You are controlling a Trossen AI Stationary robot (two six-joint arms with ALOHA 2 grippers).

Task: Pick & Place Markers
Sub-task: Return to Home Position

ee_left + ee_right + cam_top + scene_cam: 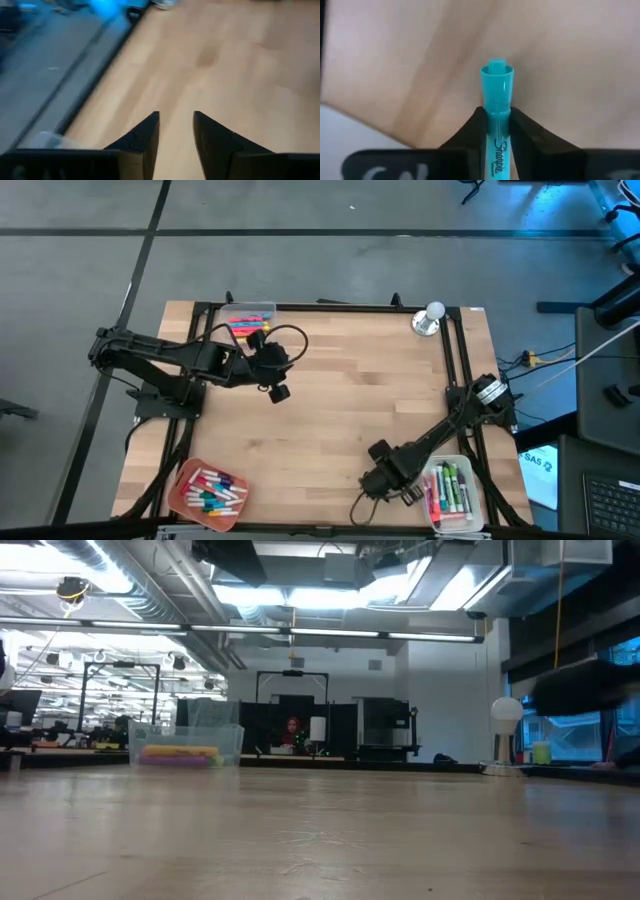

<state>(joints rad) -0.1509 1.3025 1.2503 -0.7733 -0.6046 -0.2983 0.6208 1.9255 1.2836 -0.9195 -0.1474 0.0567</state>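
The right fingers clench a teal marker by its barrel, its end jutting past their tips, above the tabletop just beside the front-right bin. The left fingers stand apart, empty, near the back bin.

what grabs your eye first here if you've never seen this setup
The right gripper clamps a teal marker above the table, at the high view's lower right beside a pale bin of markers. An orange bin holding markers sits at lower left, and the left gripper hangs open and empty left of centre.
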